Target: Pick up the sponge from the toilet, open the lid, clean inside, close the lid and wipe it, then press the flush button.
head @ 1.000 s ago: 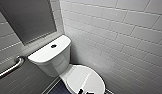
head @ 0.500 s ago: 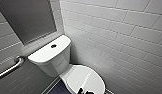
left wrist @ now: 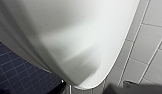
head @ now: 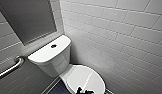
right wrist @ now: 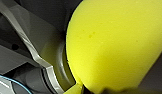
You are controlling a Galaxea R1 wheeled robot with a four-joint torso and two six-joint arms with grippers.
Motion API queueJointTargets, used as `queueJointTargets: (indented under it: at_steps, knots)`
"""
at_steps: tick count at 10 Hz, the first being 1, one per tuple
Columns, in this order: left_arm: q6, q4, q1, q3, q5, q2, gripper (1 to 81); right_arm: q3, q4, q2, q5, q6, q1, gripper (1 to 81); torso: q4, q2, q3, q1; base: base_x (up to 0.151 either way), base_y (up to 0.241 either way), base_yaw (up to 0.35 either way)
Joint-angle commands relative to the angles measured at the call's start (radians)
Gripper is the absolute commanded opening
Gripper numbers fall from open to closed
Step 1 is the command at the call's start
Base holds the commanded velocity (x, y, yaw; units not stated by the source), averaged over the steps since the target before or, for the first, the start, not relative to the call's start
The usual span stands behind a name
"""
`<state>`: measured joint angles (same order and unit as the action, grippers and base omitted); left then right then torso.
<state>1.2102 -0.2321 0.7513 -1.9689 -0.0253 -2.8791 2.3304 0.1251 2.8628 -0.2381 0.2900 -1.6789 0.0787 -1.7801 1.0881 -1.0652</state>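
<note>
The white toilet (head: 55, 63) stands in the corner, seen from above in the head view. Its oval lid (head: 84, 77) lies shut over the bowl. A round flush button (head: 53, 46) sits in the middle of the flat tank top (head: 43, 53). A dark piece of one of my arms (head: 83, 90) pokes in at the bottom edge, over the front of the lid. In the right wrist view the bright yellow sponge (right wrist: 117, 45) looms very near, held in my right gripper. The left wrist view looks closely along the toilet's rounded white surface (left wrist: 72, 37); my left gripper is open and holds nothing.
White tiled walls (head: 122, 37) close in on the right and behind the tank. A metal grab bar (head: 12, 66) runs along the left wall below a dark panel (head: 27, 20). Dark blue floor tiles (left wrist: 14, 72) lie beside the toilet's base.
</note>
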Motion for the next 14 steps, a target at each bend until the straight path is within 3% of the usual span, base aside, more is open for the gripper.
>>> queueJointTargets:
  at_steps: [1,5,8,14]
  knots:
    - [0.011,-0.006,-0.141,-0.025,-0.064,-0.037,81.1,-0.022,0.013,0.006,0.062,0.001,-0.020,1.0,0.000,0.000,0.000,0.000,0.000,0.000,0.000]
    - [0.025,-0.007,-0.141,-0.140,-0.059,-0.095,81.1,-0.027,0.013,0.003,0.062,0.003,-0.019,1.0,0.000,0.000,0.000,0.000,0.000,0.000,0.000]
    - [0.028,-0.013,-0.151,-0.145,-0.065,-0.097,81.1,-0.027,0.014,0.002,0.060,0.001,-0.020,1.0,0.000,0.000,0.000,0.000,0.000,0.000,0.000]
    - [0.014,-0.023,-0.155,-0.032,-0.165,-0.013,81.1,-0.031,0.016,0.002,0.062,0.001,-0.016,1.0,0.000,0.000,0.000,0.000,0.000,0.000,0.000]
